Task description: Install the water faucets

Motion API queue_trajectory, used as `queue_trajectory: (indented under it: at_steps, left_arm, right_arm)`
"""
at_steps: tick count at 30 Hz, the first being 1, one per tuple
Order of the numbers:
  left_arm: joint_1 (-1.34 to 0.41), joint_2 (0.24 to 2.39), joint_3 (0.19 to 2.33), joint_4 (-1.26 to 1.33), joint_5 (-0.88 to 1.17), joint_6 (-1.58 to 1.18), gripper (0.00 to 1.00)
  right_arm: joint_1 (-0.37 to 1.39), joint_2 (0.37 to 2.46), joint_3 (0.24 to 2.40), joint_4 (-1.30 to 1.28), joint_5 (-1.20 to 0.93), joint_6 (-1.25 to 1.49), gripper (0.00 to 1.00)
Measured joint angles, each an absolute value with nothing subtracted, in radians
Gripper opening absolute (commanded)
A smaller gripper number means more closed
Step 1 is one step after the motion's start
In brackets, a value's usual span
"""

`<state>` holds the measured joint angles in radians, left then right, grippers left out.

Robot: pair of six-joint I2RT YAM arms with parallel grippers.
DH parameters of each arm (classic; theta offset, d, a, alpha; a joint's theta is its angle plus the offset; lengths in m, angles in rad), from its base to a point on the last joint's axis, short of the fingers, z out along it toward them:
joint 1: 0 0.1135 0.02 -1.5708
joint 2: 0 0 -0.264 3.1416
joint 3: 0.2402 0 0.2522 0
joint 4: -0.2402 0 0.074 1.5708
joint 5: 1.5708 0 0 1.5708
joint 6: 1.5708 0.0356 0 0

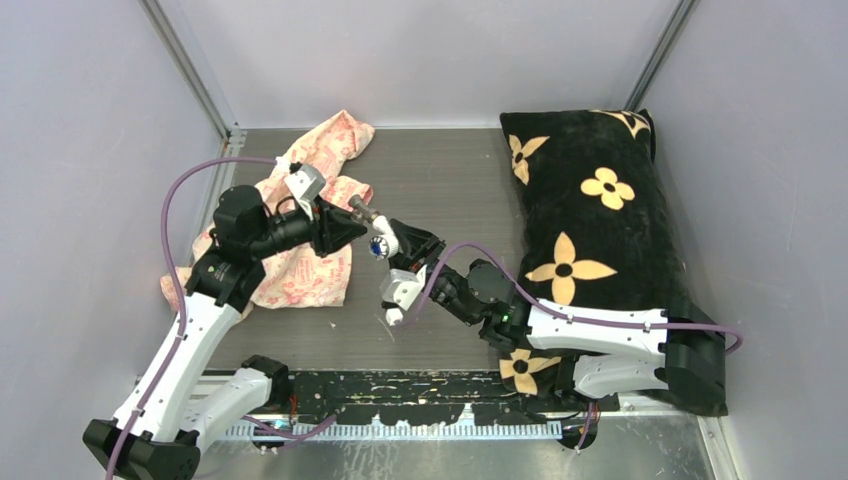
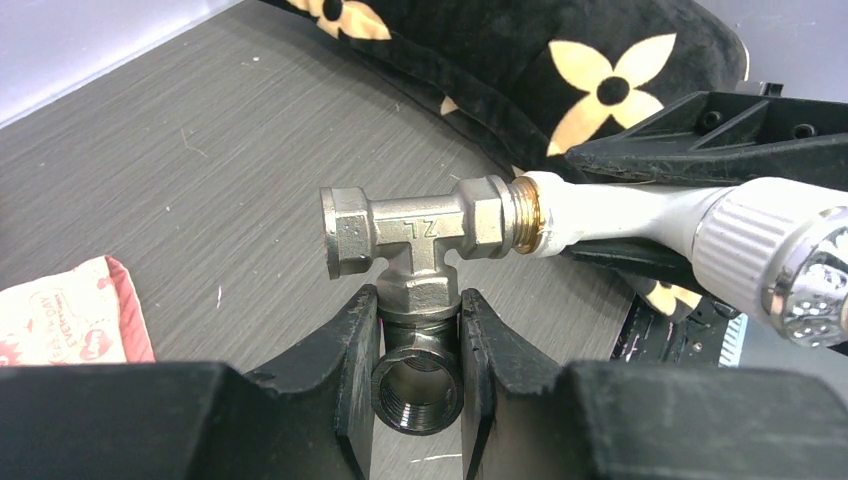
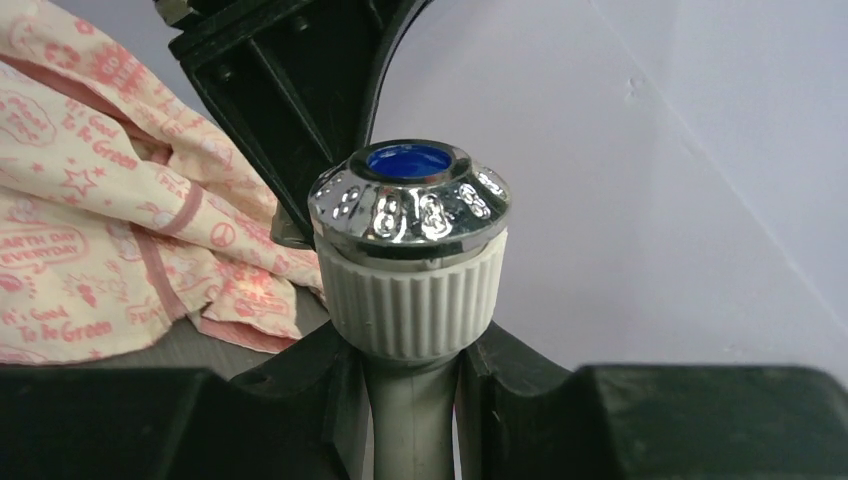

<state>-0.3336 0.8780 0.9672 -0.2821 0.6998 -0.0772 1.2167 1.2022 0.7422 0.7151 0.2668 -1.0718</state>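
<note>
Above the middle of the table, my left gripper [image 1: 352, 222] is shut on the stem of a silvery metal T-fitting [image 2: 415, 240], whose threaded open end faces the left wrist camera. Its right-hand port meets the brass tip [image 2: 528, 213] of the white plastic tap [image 2: 640, 215]. My right gripper [image 1: 398, 252] is shut on that tap's neck [image 3: 412, 410], just under the ribbed white knob [image 3: 408, 300] with its chrome cap and blue centre [image 3: 410, 160]. Fitting and tap are held together in the air between both grippers [image 1: 375, 235].
A crumpled cream cloth with red print [image 1: 310, 210] lies at the left rear of the dark table [image 1: 440, 170]. A black pillow with gold flowers [image 1: 590, 210] fills the right side. Grey walls close in the table on three sides.
</note>
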Motion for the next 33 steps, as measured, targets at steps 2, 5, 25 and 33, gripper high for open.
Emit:
queue_trajectory:
  at_steps: [2, 5, 25, 33]
  left_arm:
    - [-0.334, 0.878, 0.964, -0.278, 0.7, -0.084, 0.0]
    - [-0.334, 0.878, 0.957, -0.267, 0.701, -0.097, 0.0]
    - [-0.347, 0.83, 0.73, 0.129, 0.59, -0.179, 0.0]
    - [-0.374, 0.83, 0.667, 0.236, 0.487, -0.149, 0.0]
  right_arm:
    - [1.217, 1.202, 0.742, 0.725, 0.276, -0.995, 0.01]
    - [1.216, 1.202, 0.743, 0.734, 0.29, -0.884, 0.01]
    - [1.103, 1.246, 0.743, 0.837, 0.334, -0.053, 0.01]
    - [0.969, 1.248, 0.78, 0.718, 0.188, 0.379, 0.01]
